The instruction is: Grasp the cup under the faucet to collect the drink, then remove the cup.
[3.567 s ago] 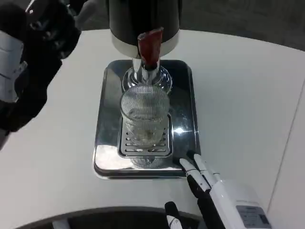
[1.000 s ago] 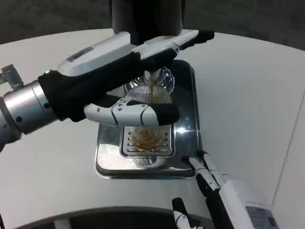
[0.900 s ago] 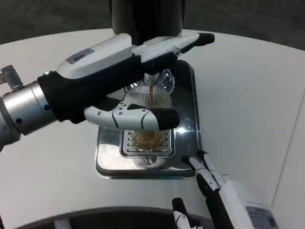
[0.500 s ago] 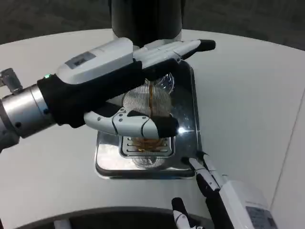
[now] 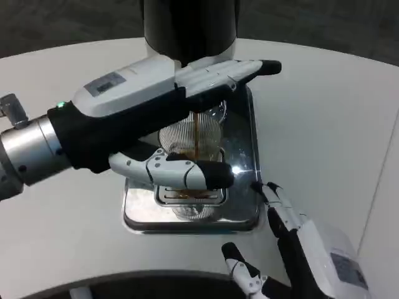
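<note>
Both hands are out: my left hand (image 5: 159, 93) presses the faucet over the cup (image 5: 190, 140); my right hand (image 5: 293, 243), at five o'clock, spreads empty.

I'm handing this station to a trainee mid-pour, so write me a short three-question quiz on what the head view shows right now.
1. True or false: brown liquid is running into the ribbed glass cup.
2. The cup stands on: A) the bare white table, B) the metal drip tray, C) the right hand.
3. Which hand reaches over the cup at the dispenser?

Key
1. True: a thin brown stream falls into the cup.
2. B: it sits on the tray's grate below the faucet.
3. The left hand; whether it presses the lever is hidden.
</note>
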Robot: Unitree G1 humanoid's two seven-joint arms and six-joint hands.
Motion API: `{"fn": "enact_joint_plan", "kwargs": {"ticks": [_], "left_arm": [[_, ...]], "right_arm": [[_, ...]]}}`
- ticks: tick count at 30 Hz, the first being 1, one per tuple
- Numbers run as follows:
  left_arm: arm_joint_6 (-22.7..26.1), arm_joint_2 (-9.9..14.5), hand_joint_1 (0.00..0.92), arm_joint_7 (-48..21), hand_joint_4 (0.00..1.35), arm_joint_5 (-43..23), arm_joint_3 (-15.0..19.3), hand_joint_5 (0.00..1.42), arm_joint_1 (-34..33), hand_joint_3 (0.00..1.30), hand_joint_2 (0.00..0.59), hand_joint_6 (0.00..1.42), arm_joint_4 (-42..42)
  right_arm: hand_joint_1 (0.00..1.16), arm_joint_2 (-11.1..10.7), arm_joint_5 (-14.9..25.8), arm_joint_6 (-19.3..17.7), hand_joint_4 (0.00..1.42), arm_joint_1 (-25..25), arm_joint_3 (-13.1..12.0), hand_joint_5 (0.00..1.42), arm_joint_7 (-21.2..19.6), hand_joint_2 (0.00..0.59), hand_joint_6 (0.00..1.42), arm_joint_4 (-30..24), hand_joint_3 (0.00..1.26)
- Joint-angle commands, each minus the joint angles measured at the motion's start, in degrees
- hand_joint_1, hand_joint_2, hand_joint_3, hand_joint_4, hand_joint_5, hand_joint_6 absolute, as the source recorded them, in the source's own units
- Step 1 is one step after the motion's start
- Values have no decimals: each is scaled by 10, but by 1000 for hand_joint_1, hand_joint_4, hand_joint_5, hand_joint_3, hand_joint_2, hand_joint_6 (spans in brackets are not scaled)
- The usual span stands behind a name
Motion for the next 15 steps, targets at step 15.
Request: {"fn": "enact_joint_plan", "kwargs": {"ticks": [15], "left_arm": [[4, 15, 0, 2, 0, 7, -9, 22, 24, 0, 161, 0, -26]], "right_arm": [[428, 44, 59, 26, 0, -132, -10, 0, -33, 249, 136, 95, 0]]}}
